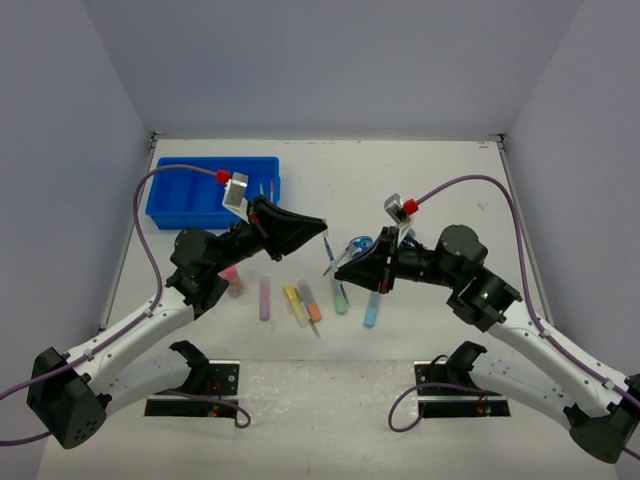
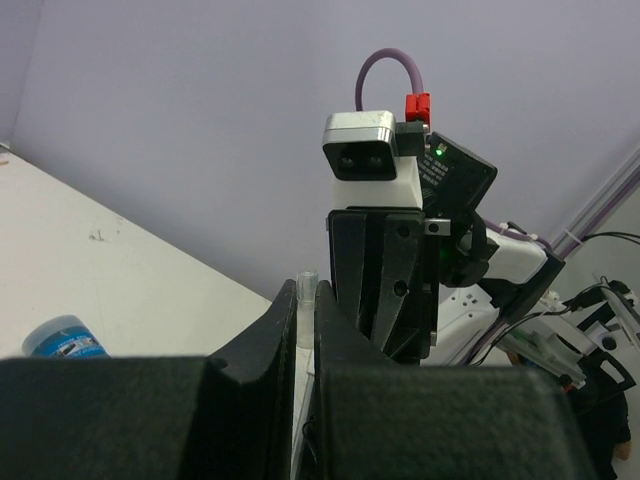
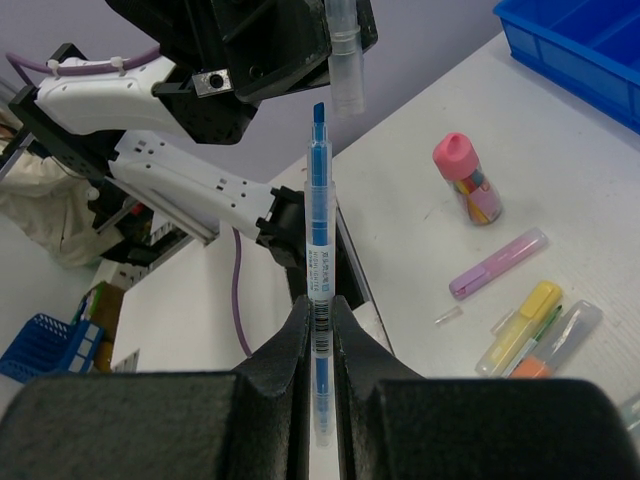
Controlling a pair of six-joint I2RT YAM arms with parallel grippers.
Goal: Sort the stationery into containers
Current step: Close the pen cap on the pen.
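My left gripper (image 2: 306, 302) is shut on a clear pen cap (image 2: 306, 288), held in the air over the table's middle (image 1: 318, 226). Facing it, my right gripper (image 3: 320, 312) is shut on a thin blue highlighter pen (image 3: 317, 230), bare tip up, just below the cap (image 3: 344, 72). The two grippers nearly meet in the top view, the right gripper (image 1: 343, 268) lower. Purple (image 1: 265, 297), yellow (image 1: 293, 304), orange (image 1: 313, 304), green (image 1: 340, 297) and blue (image 1: 371, 311) marker sticks lie in a row on the table. A pink-capped bottle (image 1: 233, 281) stands left of them. The blue tray (image 1: 190, 193) sits at the back left.
A small round blue tub (image 1: 361, 243) lies behind the right gripper; the left wrist view shows the tub (image 2: 64, 337) on the table. A tiny clear piece (image 3: 448, 315) rests near the purple marker (image 3: 497, 264). Purple cables loop from both wrists.
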